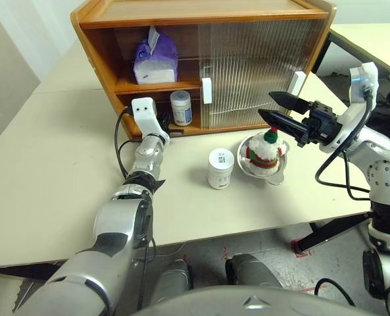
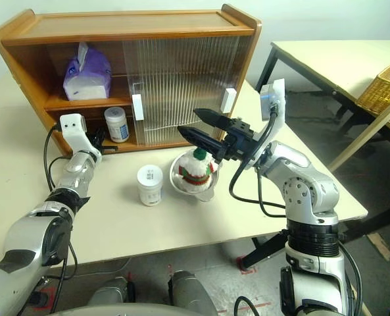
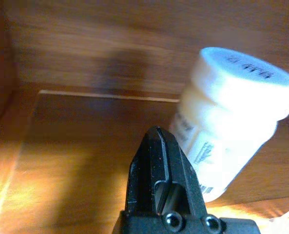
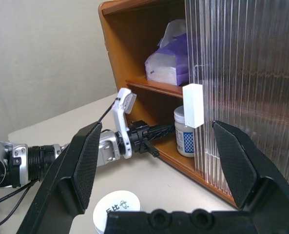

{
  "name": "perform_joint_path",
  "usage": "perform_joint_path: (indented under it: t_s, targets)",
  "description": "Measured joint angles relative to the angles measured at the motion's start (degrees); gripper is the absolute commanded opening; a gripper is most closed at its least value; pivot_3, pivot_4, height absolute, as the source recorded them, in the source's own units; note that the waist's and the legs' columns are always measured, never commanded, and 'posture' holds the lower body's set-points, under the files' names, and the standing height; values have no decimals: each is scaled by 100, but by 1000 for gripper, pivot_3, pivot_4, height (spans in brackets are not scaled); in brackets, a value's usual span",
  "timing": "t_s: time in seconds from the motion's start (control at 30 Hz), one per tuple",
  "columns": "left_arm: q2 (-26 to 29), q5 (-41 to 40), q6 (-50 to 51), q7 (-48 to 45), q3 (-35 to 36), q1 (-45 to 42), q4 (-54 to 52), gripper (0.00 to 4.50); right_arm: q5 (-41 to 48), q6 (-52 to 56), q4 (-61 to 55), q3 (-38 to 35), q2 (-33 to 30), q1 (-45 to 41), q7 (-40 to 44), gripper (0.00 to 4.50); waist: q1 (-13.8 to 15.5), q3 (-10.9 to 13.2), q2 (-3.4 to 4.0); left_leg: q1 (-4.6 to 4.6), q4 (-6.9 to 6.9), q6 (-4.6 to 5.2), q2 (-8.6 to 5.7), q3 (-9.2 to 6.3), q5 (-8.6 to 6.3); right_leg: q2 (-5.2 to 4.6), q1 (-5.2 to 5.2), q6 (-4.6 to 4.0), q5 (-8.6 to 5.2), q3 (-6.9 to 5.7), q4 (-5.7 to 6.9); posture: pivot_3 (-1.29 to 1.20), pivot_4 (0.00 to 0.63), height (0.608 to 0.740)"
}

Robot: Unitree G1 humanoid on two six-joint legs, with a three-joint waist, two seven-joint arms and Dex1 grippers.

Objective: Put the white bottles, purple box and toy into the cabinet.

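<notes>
The cabinet (image 1: 208,14) stands at the back of the table with its left half open. On its upper shelf sits the purple box (image 1: 155,60). One white bottle (image 1: 181,108) stands in the lower compartment. My left gripper (image 1: 163,126) reaches level into that compartment just left of the bottle (image 3: 232,122), shut and holding nothing. A second white bottle (image 1: 220,168) stands on the table in front. The toy (image 1: 267,148) sits in a steel bowl (image 1: 244,166) to its right. My right gripper (image 1: 266,105) hangs open above the toy.
Both ribbed sliding doors (image 1: 260,66) cover the cabinet's right half, white handles (image 1: 206,91) at their edges. A second table (image 2: 339,59) with a wicker basket (image 2: 385,82) stands to the right. The near table edge (image 1: 247,227) lies close in front.
</notes>
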Motion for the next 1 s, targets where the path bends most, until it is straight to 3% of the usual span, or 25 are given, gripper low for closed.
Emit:
perform_joint_path:
  t_s: [1.0]
  targets:
    - [-14,56,63,-553,53,-18,148,9,21,1,-199,-62,-54,193,-129,4500,-309,0,0,-1,8,17,-28,3,1,-6,8,26,0,-30,-2,-241,57,740]
